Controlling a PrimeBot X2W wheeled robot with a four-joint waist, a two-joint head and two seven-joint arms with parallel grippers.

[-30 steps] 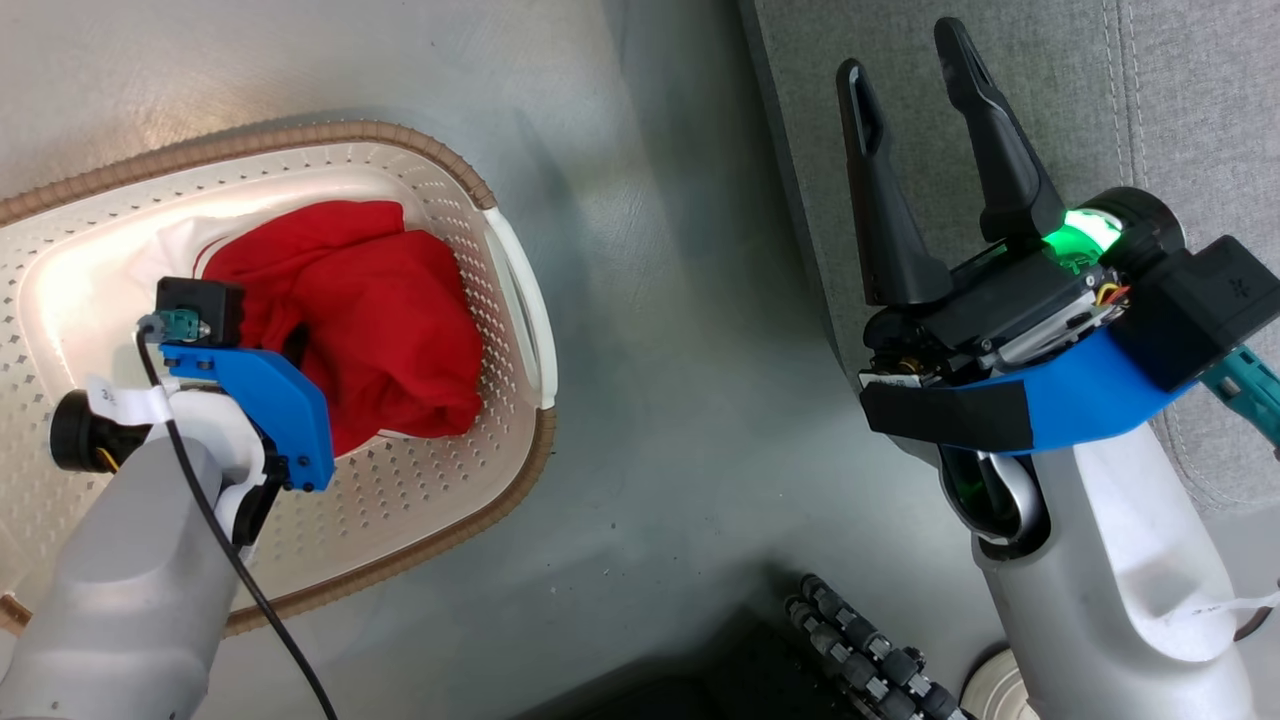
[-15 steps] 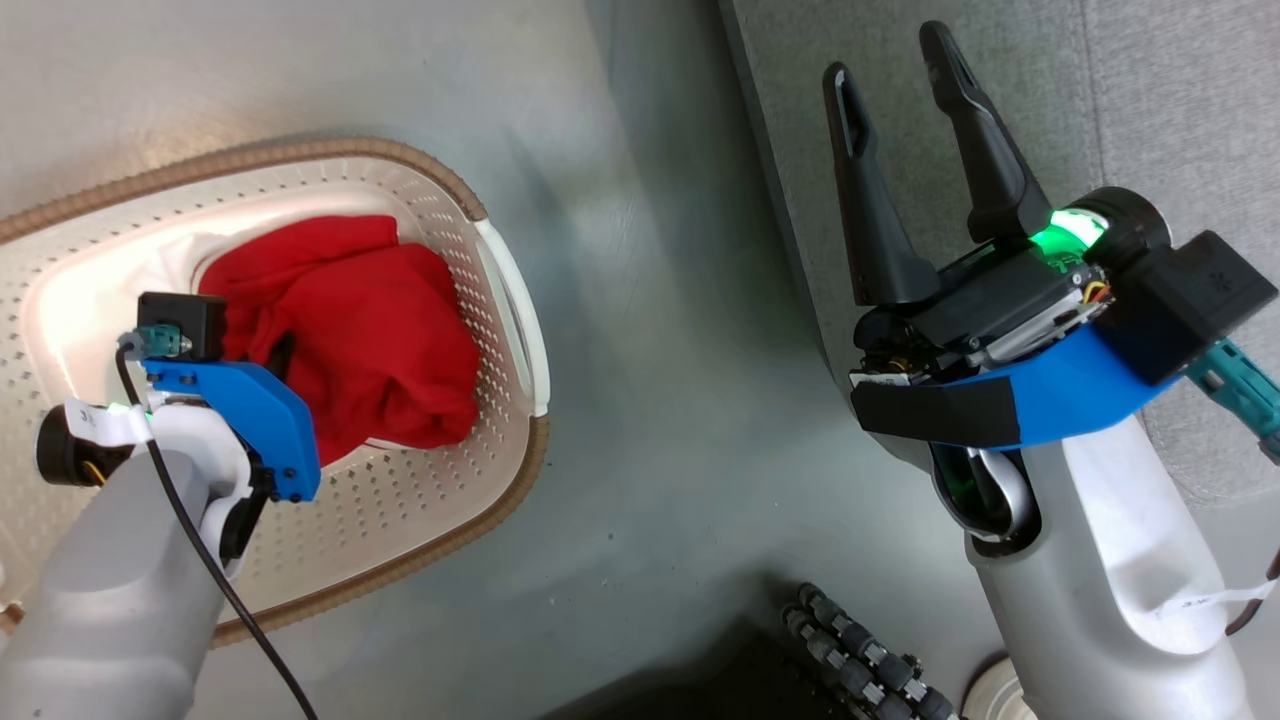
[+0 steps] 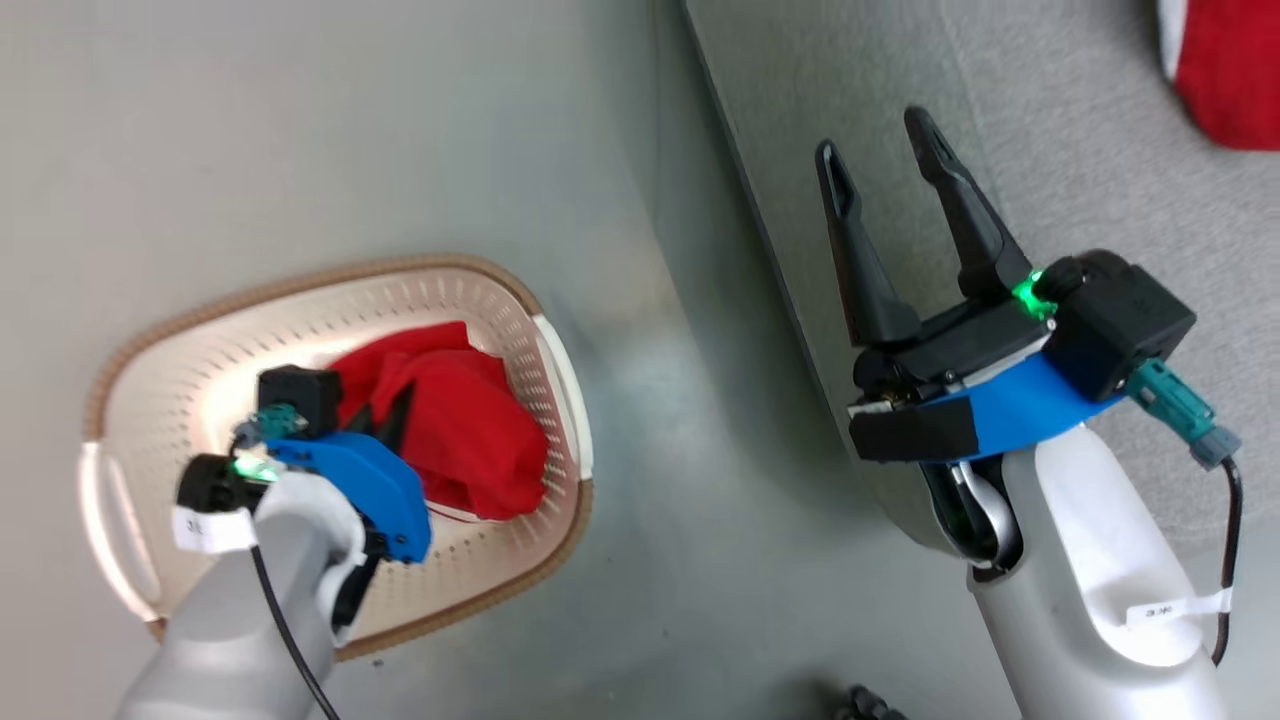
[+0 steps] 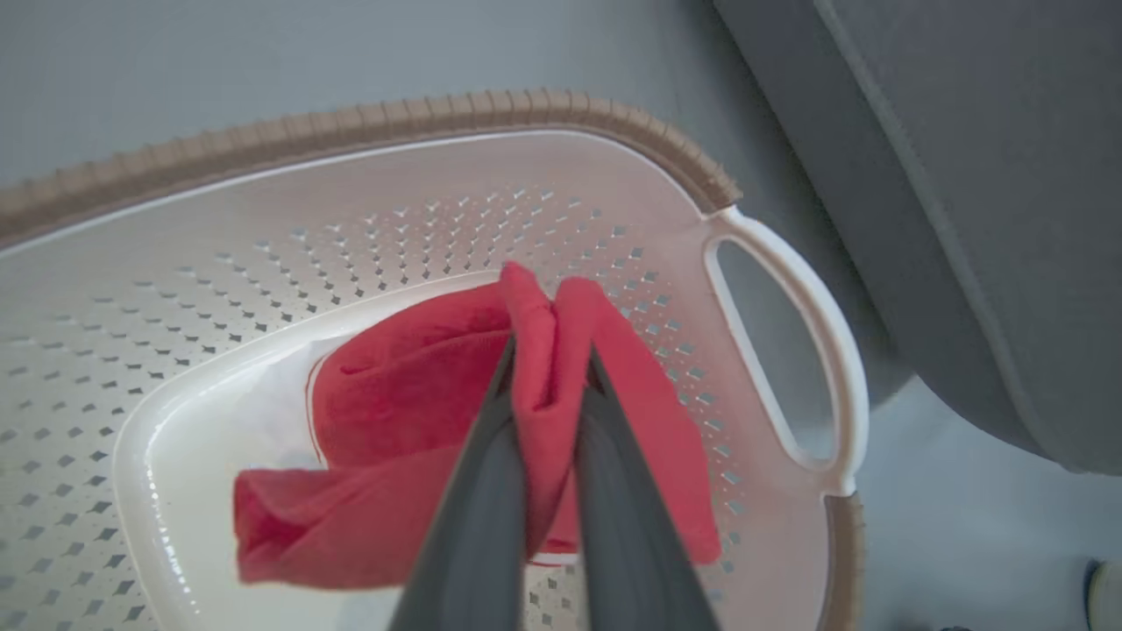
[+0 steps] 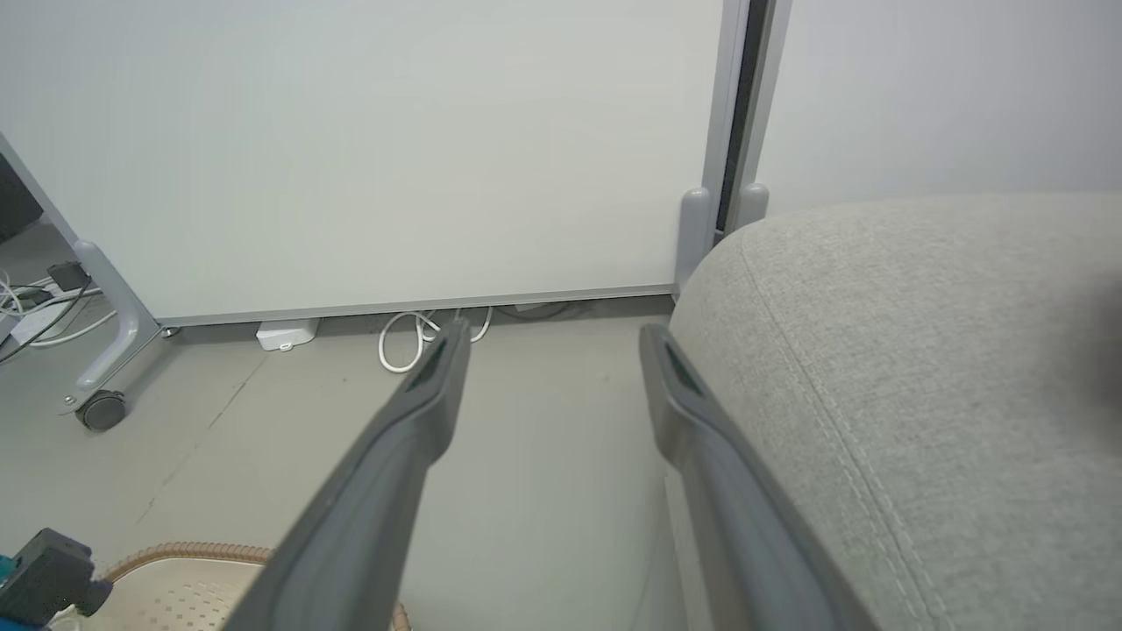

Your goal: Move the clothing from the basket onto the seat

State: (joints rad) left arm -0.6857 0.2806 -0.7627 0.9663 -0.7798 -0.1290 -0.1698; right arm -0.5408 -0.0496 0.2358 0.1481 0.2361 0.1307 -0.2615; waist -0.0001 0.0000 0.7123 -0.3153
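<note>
L gripper (image 4: 548, 350) pinches a raised fold of the red garment (image 4: 421, 412), fingers pressed tight on the cloth. Rest of it is slumped w/ a white part on the bottom of the basket (image 4: 263, 219). R gripper (image 3: 875, 135) is spread wide, empty, over the edge of the seat (image 3: 1050, 200). Farther back on the seat lies a second garment (image 3: 1230, 80), red w/ white trim, well apart from the basket.
</note>
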